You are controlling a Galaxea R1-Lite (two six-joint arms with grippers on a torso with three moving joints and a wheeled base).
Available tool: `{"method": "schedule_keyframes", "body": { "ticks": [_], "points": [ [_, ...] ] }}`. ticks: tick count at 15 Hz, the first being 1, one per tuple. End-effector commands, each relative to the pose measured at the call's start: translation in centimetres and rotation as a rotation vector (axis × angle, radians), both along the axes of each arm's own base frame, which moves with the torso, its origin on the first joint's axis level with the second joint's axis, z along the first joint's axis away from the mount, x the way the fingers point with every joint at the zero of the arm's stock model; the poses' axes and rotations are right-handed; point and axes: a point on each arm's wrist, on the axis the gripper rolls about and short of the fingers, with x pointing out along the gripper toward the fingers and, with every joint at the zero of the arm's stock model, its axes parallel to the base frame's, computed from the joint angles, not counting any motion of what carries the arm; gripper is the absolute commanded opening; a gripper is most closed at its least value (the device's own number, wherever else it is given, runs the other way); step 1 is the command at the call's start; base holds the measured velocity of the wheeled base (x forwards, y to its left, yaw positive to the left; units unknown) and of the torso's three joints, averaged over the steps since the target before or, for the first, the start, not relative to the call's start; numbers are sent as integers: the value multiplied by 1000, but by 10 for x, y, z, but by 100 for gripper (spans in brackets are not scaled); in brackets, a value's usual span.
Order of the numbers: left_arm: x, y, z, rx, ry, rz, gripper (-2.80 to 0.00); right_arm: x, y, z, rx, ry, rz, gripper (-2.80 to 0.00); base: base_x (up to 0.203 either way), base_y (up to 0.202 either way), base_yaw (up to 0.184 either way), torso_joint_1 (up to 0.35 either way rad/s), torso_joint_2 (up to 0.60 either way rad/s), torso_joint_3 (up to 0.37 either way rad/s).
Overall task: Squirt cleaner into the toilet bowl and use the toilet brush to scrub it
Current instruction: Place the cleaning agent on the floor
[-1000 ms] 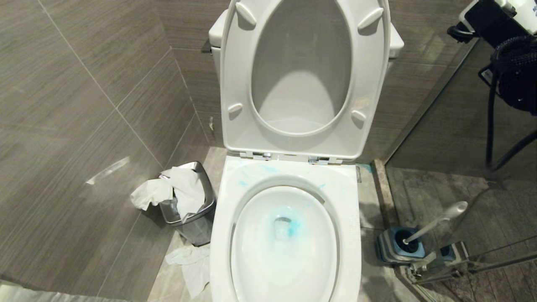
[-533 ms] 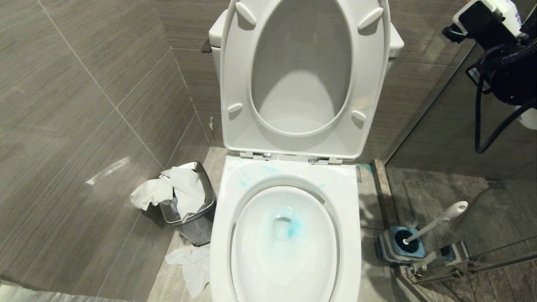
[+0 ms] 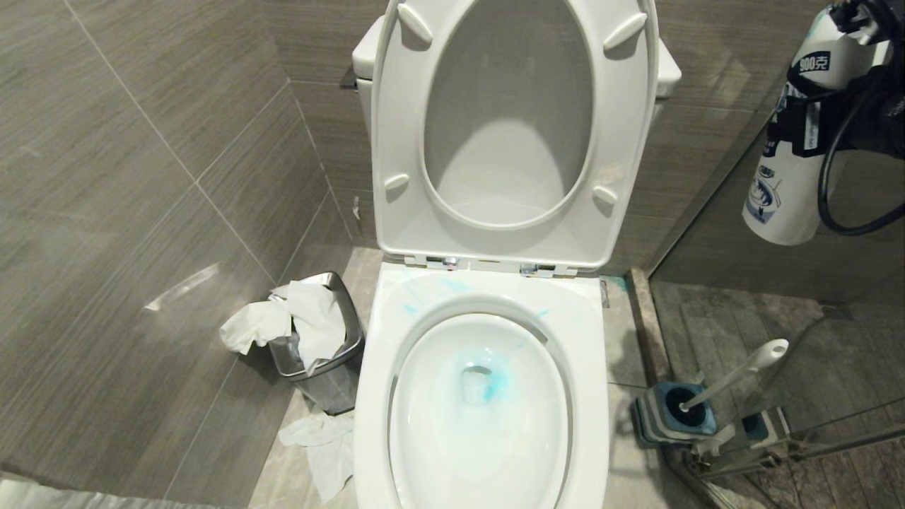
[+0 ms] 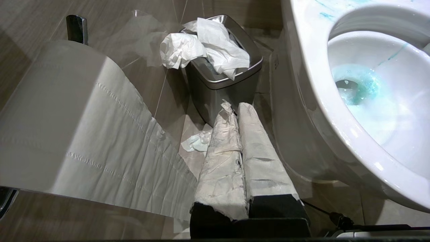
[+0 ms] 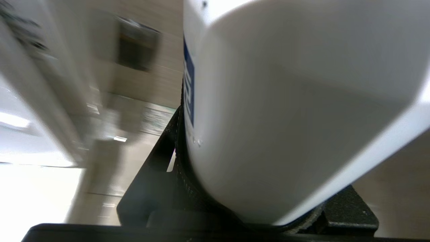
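The right gripper (image 3: 824, 106), clamped on a white cleaner bottle (image 3: 785, 177), holds it high at the far right, upright so nothing drips, while blue cleaner (image 3: 491, 382) tints the toilet bowl (image 3: 481, 424); the toilet brush (image 3: 735, 371) waits in its holder (image 3: 650, 417), and the left gripper (image 4: 235, 134) is pressed together.

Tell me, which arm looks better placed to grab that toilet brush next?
The right. Its tool hangs on the toilet brush's side but holds a white bottle. The left tool, shut, sits by the steel bin.
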Motion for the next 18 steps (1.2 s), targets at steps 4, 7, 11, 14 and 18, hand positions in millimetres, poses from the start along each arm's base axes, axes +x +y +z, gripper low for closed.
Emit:
{"method": "schedule_keyframes", "body": {
  "ticks": [4,7,11,14,18],
  "points": [
    [0,0,0,0,2,0,-280,-13,-27,-20,143,40,163,-280,0,0,0,0,0,0],
    [0,0,0,0,2,0,-280,-8,-28,-55,156,74,194,-280,0,0,0,0,0,0],
    [0,0,0,0,2,0,-280,23,-28,-98,133,-42,207,-280,0,0,0,0,0,0],
    [0,0,0,0,2,0,-280,27,-29,-115,136,-24,96,-280,0,0,0,0,0,0],
    [0,0,0,0,2,0,-280,41,-29,-129,150,-111,156,-280,0,0,0,0,0,0]
  ]
}}
